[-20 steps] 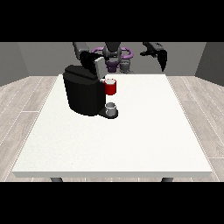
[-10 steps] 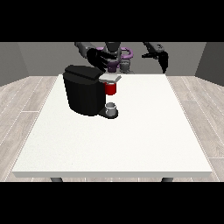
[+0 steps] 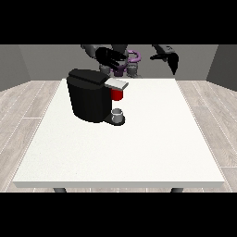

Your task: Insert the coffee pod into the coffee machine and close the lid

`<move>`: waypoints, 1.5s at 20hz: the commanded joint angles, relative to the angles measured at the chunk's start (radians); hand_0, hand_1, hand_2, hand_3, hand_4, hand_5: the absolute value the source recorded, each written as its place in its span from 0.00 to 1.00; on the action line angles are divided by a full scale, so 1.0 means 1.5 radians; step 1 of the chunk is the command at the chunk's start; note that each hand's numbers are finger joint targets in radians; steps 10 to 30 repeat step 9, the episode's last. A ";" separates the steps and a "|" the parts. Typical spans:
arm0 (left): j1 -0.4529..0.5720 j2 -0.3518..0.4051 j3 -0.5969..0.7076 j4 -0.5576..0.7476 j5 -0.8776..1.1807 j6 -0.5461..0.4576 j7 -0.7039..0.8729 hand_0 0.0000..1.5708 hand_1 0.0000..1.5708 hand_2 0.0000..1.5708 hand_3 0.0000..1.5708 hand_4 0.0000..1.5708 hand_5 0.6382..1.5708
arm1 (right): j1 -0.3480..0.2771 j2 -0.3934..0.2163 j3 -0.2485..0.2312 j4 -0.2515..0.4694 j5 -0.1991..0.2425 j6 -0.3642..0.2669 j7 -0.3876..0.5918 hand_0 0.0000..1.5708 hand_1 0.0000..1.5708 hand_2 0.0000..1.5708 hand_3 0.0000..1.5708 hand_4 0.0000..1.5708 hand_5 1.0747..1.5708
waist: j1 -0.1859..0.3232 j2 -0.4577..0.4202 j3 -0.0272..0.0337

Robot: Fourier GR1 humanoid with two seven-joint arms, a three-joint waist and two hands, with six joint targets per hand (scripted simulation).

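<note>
Front view: a black coffee machine (image 3: 90, 96) stands on the white worktop (image 3: 139, 148), toward its far edge and nearer the far corner at the view's left. Its grey lid (image 3: 116, 84) juts out toward the view's right, lying nearly level above a red thing at the machine (image 3: 117, 95). Below that, a small grey cup (image 3: 118, 114) rests on the machine's base. The hand at the view's left (image 3: 110, 57) hovers just above the machine's top, near the lid, its fingers spread and relaxed, holding nothing. The hand at the view's right (image 3: 171, 60) hangs in the air beyond the worktop's far edge, well apart from the machine, fingers pointing down, released. The coffee pod cannot be made out anywhere.
</note>
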 commanded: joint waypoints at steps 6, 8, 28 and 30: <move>0.039 -0.049 -0.023 0.044 -0.033 0.046 -0.052 0.00 0.00 0.00 0.00 0.12 1.00 | 0.186 0.045 0.123 -0.101 -0.134 -0.002 -0.060 0.00 0.00 0.00 0.00 0.18 1.00 | -0.069 -0.095 0.0000; 0.050 -0.014 0.005 0.046 -0.002 0.010 -0.057 0.00 0.00 0.00 0.00 0.12 1.00 | 0.229 0.046 0.123 -0.110 -0.127 -0.042 -0.062 0.00 0.00 0.00 0.00 0.16 1.00 | -0.070 -0.092 -0.0001; 0.087 -0.027 -0.005 0.030 -0.009 0.021 -0.045 0.00 0.00 0.00 0.00 0.12 1.00 | 0.263 0.046 0.103 -0.118 -0.126 -0.012 -0.065 0.00 0.00 0.00 0.00 0.10 1.00 | -0.084 -0.128 0.0001; 0.087 -0.027 -0.005 0.030 -0.009 0.021 -0.045 0.00 0.00 0.00 0.00 0.12 1.00 | 0.263 0.046 0.103 -0.118 -0.126 -0.012 -0.065 0.00 0.00 0.00 0.00 0.10 1.00 | -0.084 -0.128 0.0001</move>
